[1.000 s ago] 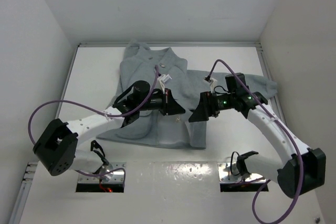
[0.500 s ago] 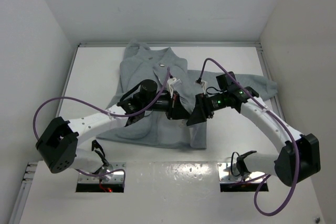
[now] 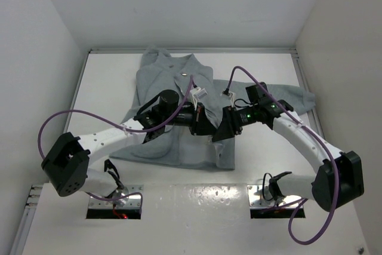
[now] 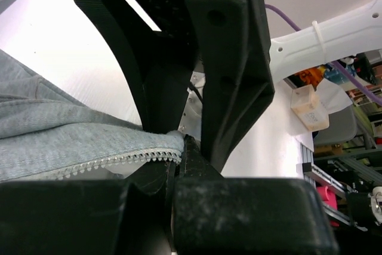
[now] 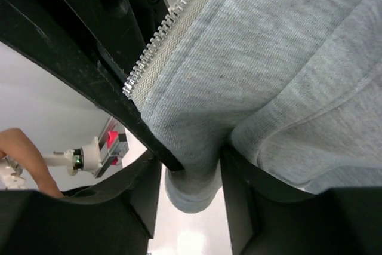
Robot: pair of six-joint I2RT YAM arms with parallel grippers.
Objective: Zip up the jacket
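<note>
- The large light grey soft fabric jacket (image 3: 164, 82) lies spread on the white table (image 3: 107, 88), centre of the overhead frame, collar toward the top.
- My left gripper (image 3: 205, 125) is clenched on its toothed zipper edge (image 4: 119, 159).
- My right gripper (image 3: 222, 132), just beside it at mid-frame, is closing on a fold of grey cloth.

The smooth white flat table top (image 3: 101, 88) under my arms carries a large light grey soft fabric jacket (image 3: 158, 82). It is spread out toward the far edge, collar away from my bases, with one sleeve reaching off to my right. At the near edge sit a left metal mounting plate (image 3: 134, 192) and a right metal mounting plate (image 3: 256, 195).
</note>
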